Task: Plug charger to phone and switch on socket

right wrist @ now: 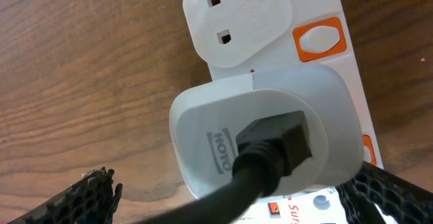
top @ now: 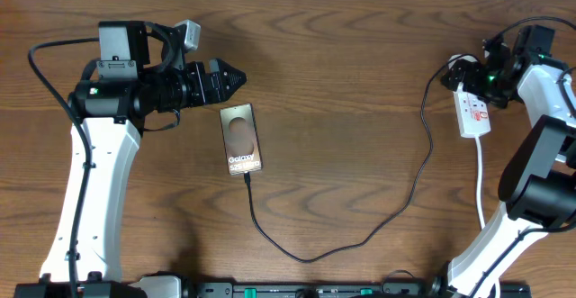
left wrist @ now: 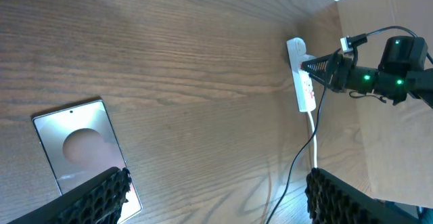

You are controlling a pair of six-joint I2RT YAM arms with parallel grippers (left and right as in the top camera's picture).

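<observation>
The phone point(top: 241, 139) lies face up left of centre; it also shows in the left wrist view point(left wrist: 78, 143). The black charger cable point(top: 360, 235) runs from the phone's near edge, where its tip touches, in a loop to the socket point(top: 472, 109) at the right. My left gripper point(top: 236, 77) is open, just above and left of the phone. My right gripper point(top: 461, 71) is open and straddles the white adapter point(right wrist: 264, 136) plugged into the socket point(right wrist: 237, 21). An orange switch point(right wrist: 319, 38) sits beside the adapter.
The socket's white cord point(top: 480, 176) trails toward the front right, beside the right arm's base. In the left wrist view the socket point(left wrist: 304, 82) and the black cable point(left wrist: 292, 170) lie far across bare wooden table.
</observation>
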